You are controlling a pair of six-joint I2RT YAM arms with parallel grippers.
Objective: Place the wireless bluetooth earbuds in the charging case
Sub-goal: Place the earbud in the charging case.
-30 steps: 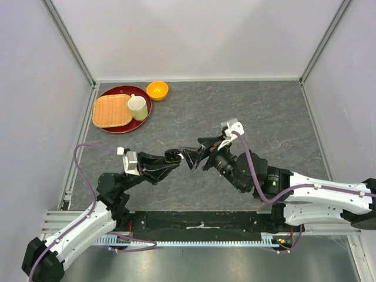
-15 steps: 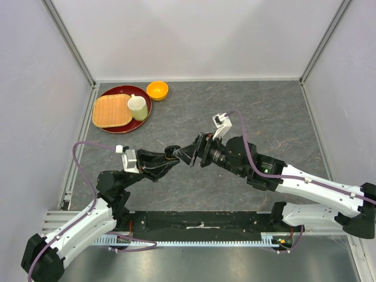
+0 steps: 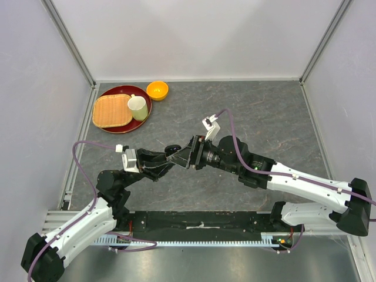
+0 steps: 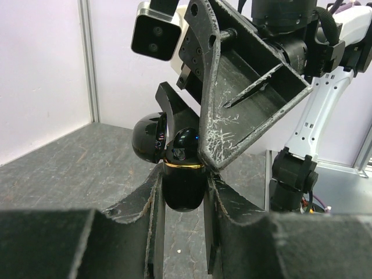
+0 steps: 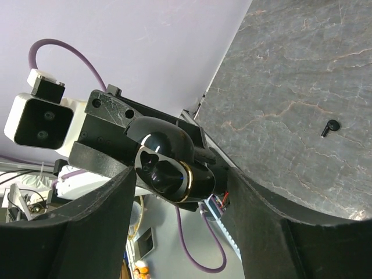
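**Inspector:** State your claws, nearest item first.

**Arm:** My left claw (image 4: pixel 183 177) is pressed together on the charging case (image 4: pixel 183 200). It pinches the lower body and holds the case upright above the worktop (image 5: pixel 290 87). The lid (image 4: pixel 148 136) stands hinged open. My right claw (image 5: pixel 180 173) is spread, one finger on each side of the open case. In the left wrist view one finger edge lies against the rim and the other sits behind the lid. I see nothing pinched in it.

**Inspector:** Location of the earbuds?

**Arm:** One black earbud (image 5: pixel 330 127) lies on the bare worktop, well apart from the case. The wells inside the case are dark and glossy, so I cannot tell whether either is filled. No other earbud shows in any view.

**Inspector:** Beyond that?

**Arm:** At the far left corner a red tray (image 3: pixel 115 87) carries a woven basket (image 3: pixel 111 110) and a cup (image 3: pixel 138 107). An orange bowl (image 3: pixel 157 90) sits just beside it. None bears on this step.

**Inspector:** Recommendation for the step in hand?

**Arm:** In my judgement the left grip must neither rotate nor slacken. The right claw should clear the lid without pushing it shut, then take the loose earbud by its stem. It should bring the earbud stem-first, squarely over a well. The risk is that the smooth case slips in the pinch if nudged sideways.
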